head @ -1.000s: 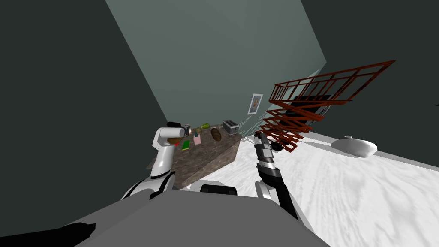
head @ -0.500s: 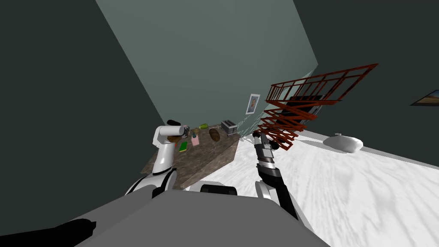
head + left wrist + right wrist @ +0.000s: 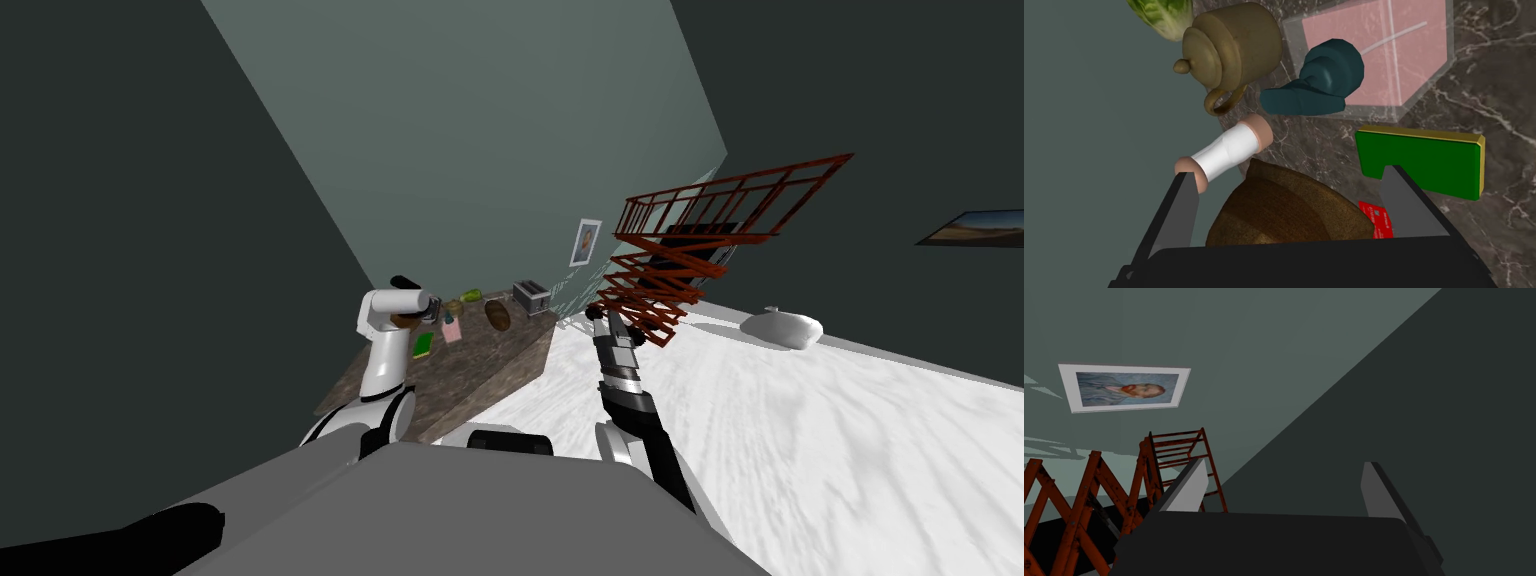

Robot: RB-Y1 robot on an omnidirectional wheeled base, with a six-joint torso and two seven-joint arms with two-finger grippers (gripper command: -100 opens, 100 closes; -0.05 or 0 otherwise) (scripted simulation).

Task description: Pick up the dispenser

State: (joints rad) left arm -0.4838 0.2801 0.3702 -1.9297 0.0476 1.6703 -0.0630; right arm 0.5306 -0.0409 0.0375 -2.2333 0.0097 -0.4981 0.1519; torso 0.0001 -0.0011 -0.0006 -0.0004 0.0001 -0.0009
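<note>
Pincer (L) (image 3: 1289,171) spread; dispenser (image 3: 1324,75) ahead, prob. untouched.

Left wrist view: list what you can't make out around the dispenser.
Dispenser: far end cut off by the picture edge, left wrist view.
Brown loaf: near end hidden behind the left gripper's dark body.
Red card: partly behind one of the jaws; print too small.
Lettuce: mostly beyond the edge.

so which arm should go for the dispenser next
Left. The left end effector, open, hangs over the marble counter, with the pink dispenser just ahead of it, past the brown loaf. The right end effector, also open, points away from the counter at a wall.
</note>
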